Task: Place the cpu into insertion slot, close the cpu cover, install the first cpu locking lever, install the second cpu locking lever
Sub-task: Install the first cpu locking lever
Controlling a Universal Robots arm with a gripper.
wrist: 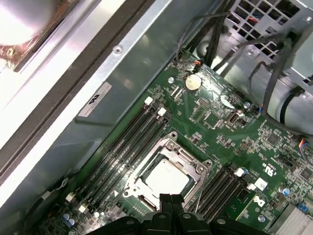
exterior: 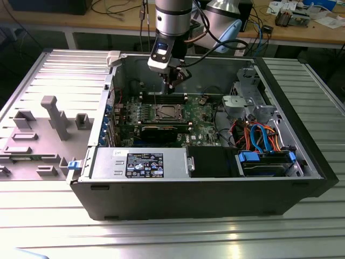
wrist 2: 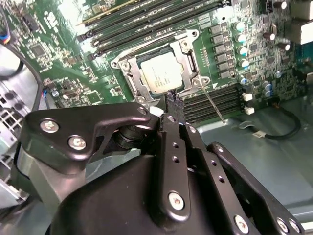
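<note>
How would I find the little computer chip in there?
Look inside the big open black computer case, at the green motherboard on its floor. In the board's middle sits a shiny square metal frame, and the flat silver-grey square chip lies in its window. The long black memory slots beside it are narrow strips, not squares.

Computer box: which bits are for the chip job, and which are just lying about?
Job: small silver-grey square cpu; thin silver metal cpu cover; black robot gripper.
Lying about: long black memory slots; round silver battery; orange and blue cables.
</note>
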